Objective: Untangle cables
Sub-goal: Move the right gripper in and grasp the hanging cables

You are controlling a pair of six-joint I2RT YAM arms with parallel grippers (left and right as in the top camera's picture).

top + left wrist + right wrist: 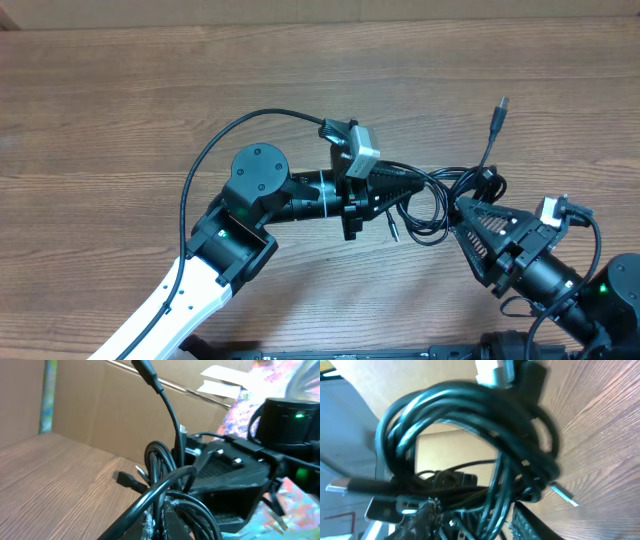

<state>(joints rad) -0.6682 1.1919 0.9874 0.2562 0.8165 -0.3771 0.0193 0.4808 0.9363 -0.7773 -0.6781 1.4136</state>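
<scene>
Rising closest to the overhead lens, the left arm (255,185) reaches across the bench (110,100) with the left fingers (408,187) closed on the cables (440,195), a black knot of loops right of the bench's centre, between the two arms. The right fingers (462,212) press in at the knot's other side, and whether they have bitten cannot be told from above. One plug (503,104) trails free toward the far edge; another lies just beside the left fingers. From the left wrist, a cord runs out between the closed tips into coils bunched against the right arm, with one plug end standing stiffly up. From the right wrist, the coils fill the lens and several strands cross between the finger pads; again it is unclear how many, if any, are pinched. The danger, as it looks from the room: if both arms draw apart while gripping strands of the same loop, the knot would likely cinch tighter rather than open. A grab on the whole bundle would merely drag it, and a loose plug could snag inside a coil.
</scene>
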